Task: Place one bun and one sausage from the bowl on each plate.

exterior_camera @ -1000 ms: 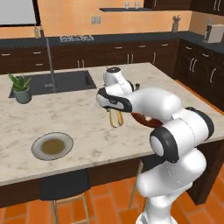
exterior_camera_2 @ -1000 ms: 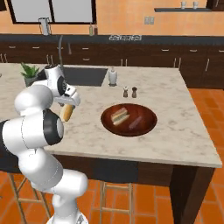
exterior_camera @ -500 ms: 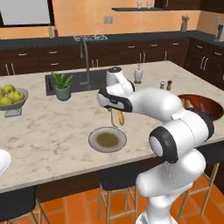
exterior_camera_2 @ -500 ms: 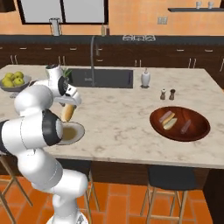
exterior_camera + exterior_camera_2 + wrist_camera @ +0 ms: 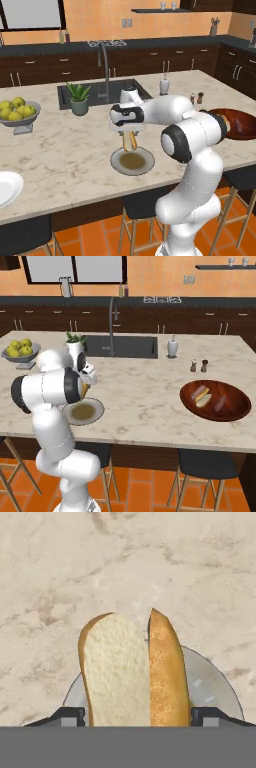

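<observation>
Split golden-brown bun [image 5: 132,669] hangs pinched between gripper [image 5: 139,716] fingers, just above small round pale grey-white plate [image 5: 146,163] near counter's front edge. Wide dark reddish-brown wooden bowl [image 5: 239,407] sits well apart to the right, another bun [image 5: 203,400] and sausages inside. Second pale plate [image 5: 9,187] far left; pale footed bowl of yellow-green fruit [image 5: 17,112] behind.

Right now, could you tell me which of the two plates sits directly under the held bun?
The plate near the counter's front edge, below the bun in the gripper; the other plate lies far off at the counter's left edge.
</observation>
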